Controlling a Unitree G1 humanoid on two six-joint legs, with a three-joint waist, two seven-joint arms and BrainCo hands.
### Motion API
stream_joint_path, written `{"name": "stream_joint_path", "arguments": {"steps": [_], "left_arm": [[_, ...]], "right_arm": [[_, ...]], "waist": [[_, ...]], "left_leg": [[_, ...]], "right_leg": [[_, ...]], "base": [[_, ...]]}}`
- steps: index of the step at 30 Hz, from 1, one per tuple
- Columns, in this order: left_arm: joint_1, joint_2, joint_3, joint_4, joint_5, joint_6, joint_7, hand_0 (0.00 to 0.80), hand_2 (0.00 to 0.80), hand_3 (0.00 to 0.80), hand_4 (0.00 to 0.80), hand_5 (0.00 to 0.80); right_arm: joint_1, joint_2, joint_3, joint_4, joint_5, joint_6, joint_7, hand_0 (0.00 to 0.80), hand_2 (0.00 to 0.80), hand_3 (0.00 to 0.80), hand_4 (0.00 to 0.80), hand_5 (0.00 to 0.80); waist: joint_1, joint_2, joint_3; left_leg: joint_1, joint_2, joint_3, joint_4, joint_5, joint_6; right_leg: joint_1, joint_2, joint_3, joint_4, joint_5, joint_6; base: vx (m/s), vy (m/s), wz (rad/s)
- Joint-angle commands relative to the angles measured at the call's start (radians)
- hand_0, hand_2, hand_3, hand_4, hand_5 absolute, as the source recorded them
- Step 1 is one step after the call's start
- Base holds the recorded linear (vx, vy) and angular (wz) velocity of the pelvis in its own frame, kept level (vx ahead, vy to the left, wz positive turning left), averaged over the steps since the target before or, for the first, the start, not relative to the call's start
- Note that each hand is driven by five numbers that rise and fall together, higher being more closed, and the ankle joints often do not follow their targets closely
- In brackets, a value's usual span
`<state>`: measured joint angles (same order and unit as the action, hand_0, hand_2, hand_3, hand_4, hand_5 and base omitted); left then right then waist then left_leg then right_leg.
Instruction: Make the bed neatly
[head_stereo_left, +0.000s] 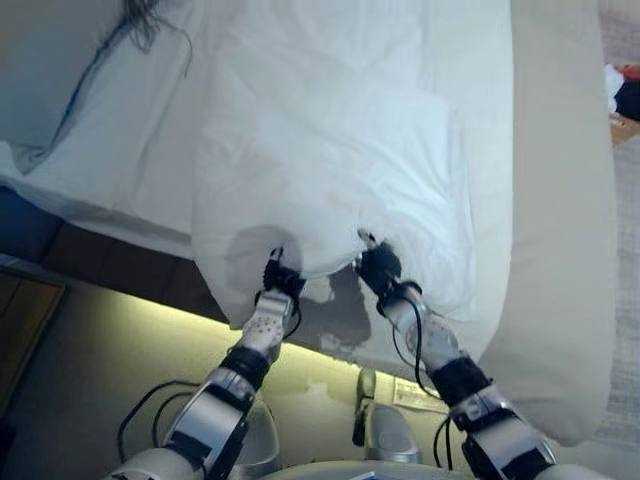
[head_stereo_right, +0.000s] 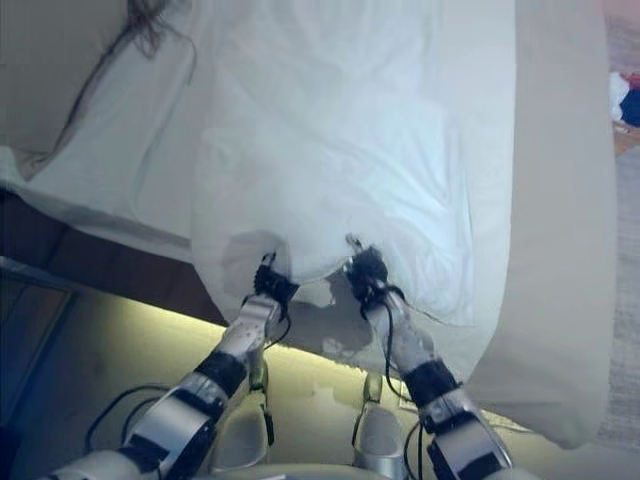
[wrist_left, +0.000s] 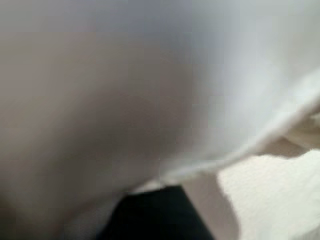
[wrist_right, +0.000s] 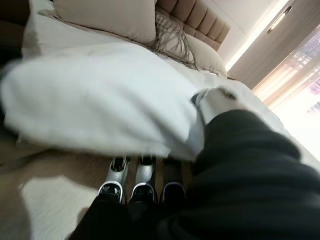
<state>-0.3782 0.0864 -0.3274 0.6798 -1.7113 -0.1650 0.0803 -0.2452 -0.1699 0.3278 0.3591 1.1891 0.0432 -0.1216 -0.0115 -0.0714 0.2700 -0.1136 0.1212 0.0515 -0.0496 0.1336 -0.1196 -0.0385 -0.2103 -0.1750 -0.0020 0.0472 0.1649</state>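
Both hands grip the near hem of the white duvet (head_stereo_left: 330, 130), which spreads over the bed (head_stereo_left: 560, 200) through the middle of the frame. The left hand (head_stereo_left: 281, 276) and right hand (head_stereo_left: 378, 265) have fingers curled into the cloth at lower centre. The spreading step looks underway; next, probably, an even pull to flatten the wrinkles.

The fingertips of the left robot hand (head_stereo_left: 281, 274) and the right robot hand (head_stereo_left: 378, 266) are hidden under the white duvet (head_stereo_left: 330, 150) edge. The left wrist view is filled by blurred white cloth. The bed (head_stereo_left: 560, 250) is cut off by the picture's edges.
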Motion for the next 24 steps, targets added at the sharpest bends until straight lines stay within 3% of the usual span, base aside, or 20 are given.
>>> {"name": "stream_joint_path", "arguments": {"steps": [1,6,14,19,22,24], "left_arm": [[0.022,0.007,0.037,-0.054,0.137,0.064,-0.032,0.800,0.800,0.800,0.800,0.800],[0.144,0.091,0.131,-0.067,0.273,0.177,-0.063,0.800,0.800,0.800,0.800,0.800],[0.196,0.243,0.296,0.075,0.452,0.214,-0.119,0.800,0.800,0.800,0.800,0.800],[0.178,0.384,0.388,0.232,0.749,0.183,-0.159,0.800,0.800,0.800,0.800,0.800],[0.182,0.469,0.453,0.306,0.787,0.169,-0.220,0.800,0.800,0.800,0.800,0.800],[0.199,0.479,0.481,0.306,0.766,0.152,-0.264,0.800,0.800,0.800,0.800,0.800]], "right_arm": [[0.107,-0.009,-0.038,-0.044,-0.024,-0.023,0.117,0.000,0.000,0.000,0.000,0.000],[0.262,-0.028,-0.099,-0.002,-0.007,0.042,0.159,0.000,0.000,0.000,0.000,0.000],[0.356,-0.075,-0.218,0.117,-0.055,0.083,0.156,0.000,0.000,0.000,0.000,0.000],[0.397,-0.095,-0.269,0.186,-0.082,0.108,0.244,0.000,0.000,0.000,0.000,0.000],[0.425,-0.099,-0.291,0.203,-0.084,0.124,0.296,0.000,0.000,0.000,0.000,0.000],[0.440,-0.095,-0.298,0.216,-0.086,0.124,0.326,0.000,0.000,0.000,0.000,0.000]], "waist": [[0.033,0.030,-0.118],[0.025,0.055,-0.179],[-0.020,0.075,-0.219],[-0.054,0.081,-0.234],[-0.071,0.084,-0.236],[-0.074,0.087,-0.237]], "left_leg": [[0.033,0.019,-0.021,0.018,-0.022,0.041],[0.112,0.017,-0.010,0.001,-0.033,0.045],[0.194,-0.002,0.008,-0.019,-0.049,0.051],[0.217,-0.014,0.029,-0.026,-0.061,0.062],[0.224,-0.026,0.033,-0.018,-0.072,0.068],[0.223,-0.032,0.037,-0.005,-0.084,0.073]], "right_leg": [[-0.027,-0.016,0.004,0.065,0.038,-0.024],[0.041,-0.018,0.012,0.057,0.024,-0.025],[0.105,-0.030,0.030,0.061,0.004,-0.021],[0.107,-0.040,0.050,0.084,0.009,-0.009],[0.103,-0.051,0.066,0.093,0.014,-0.001],[0.103,-0.058,0.075,0.089,0.013,0.001]], "base": [[0.206,0.117,-0.03],[0.216,0.139,-0.02],[0.119,0.143,-0.10],[0.042,0.112,-0.08],[-0.008,0.086,-0.22],[-0.052,0.084,-0.22]]}}
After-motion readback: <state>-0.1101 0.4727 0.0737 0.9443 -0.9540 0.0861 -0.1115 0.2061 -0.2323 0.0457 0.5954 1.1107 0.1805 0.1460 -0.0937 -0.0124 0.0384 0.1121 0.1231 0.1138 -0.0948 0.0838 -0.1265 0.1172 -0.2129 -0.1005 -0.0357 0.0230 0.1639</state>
